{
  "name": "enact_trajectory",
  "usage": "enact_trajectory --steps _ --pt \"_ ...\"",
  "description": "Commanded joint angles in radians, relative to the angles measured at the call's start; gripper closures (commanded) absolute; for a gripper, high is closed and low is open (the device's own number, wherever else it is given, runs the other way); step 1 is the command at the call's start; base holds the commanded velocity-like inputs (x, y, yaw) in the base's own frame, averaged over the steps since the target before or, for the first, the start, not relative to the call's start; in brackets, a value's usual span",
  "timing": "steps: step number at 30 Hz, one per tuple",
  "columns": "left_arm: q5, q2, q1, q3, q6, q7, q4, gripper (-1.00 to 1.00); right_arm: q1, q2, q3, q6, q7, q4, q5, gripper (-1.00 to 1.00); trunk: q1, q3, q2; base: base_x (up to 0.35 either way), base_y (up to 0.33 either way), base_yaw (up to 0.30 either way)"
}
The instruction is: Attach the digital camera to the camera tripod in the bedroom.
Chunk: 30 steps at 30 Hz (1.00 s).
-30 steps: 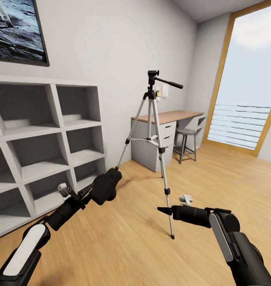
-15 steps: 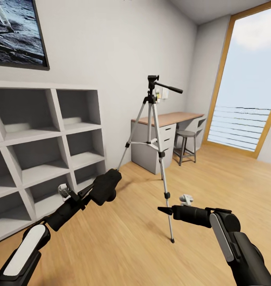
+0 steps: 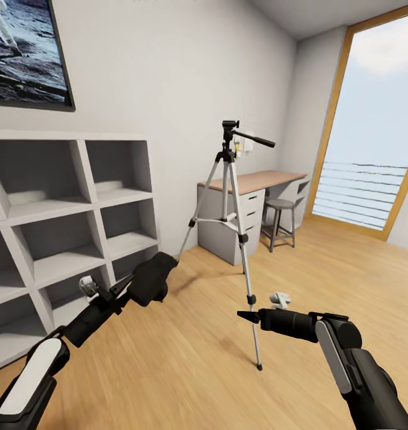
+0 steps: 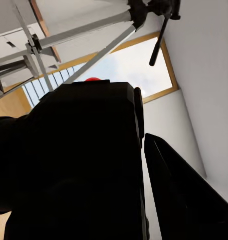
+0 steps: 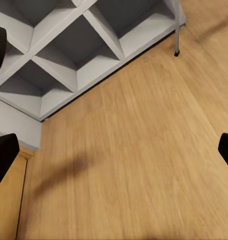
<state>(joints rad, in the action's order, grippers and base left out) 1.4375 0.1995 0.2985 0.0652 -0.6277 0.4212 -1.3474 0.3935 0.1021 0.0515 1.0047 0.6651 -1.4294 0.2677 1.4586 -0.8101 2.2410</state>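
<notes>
The digital camera point(image 3: 150, 280), a black body, is held low at the left with my left gripper point(image 3: 158, 273) shut on it. In the left wrist view the camera point(image 4: 78, 160) fills most of the picture with its red dot point(image 4: 92, 79) at the edge, one finger point(image 4: 186, 200) beside it. The camera tripod point(image 3: 230, 179) stands upright on the wood floor ahead, silver legs spread, black head point(image 3: 230, 127) and pan handle well above the camera. My right gripper point(image 3: 242, 315) is open and empty, close to the tripod's near leg point(image 3: 251, 316). The tripod head point(image 4: 154, 7) also shows past the camera.
White cube shelving point(image 3: 60, 215) lines the left wall under a framed picture point(image 3: 24, 54). A desk with drawers point(image 3: 251, 179) and a dark stool point(image 3: 279, 206) stand behind the tripod. A tall window point(image 3: 377, 119) is at the right. Light wood floor point(image 3: 323, 269) lies around the tripod.
The whole head view has shifted, so the room sits slightly lower in the picture. My left gripper with the camera has moved a little to the left. The right gripper holds its place.
</notes>
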Motion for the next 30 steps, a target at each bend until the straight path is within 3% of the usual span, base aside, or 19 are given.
enact_trajectory --steps 1,30 --pt "0.006 0.000 0.001 0.001 -0.007 0.002 0.001 1.00 0.001 0.000 0.001 0.005 0.006 0.000 -0.004 -1.00 -0.004 0.002 -0.007 0.000 0.000 0.000" --pt "0.006 0.000 0.001 0.007 -0.006 0.004 0.022 1.00 0.001 0.000 0.002 0.006 0.004 0.001 -0.005 -1.00 -0.115 0.093 -0.210 0.000 0.000 0.000"
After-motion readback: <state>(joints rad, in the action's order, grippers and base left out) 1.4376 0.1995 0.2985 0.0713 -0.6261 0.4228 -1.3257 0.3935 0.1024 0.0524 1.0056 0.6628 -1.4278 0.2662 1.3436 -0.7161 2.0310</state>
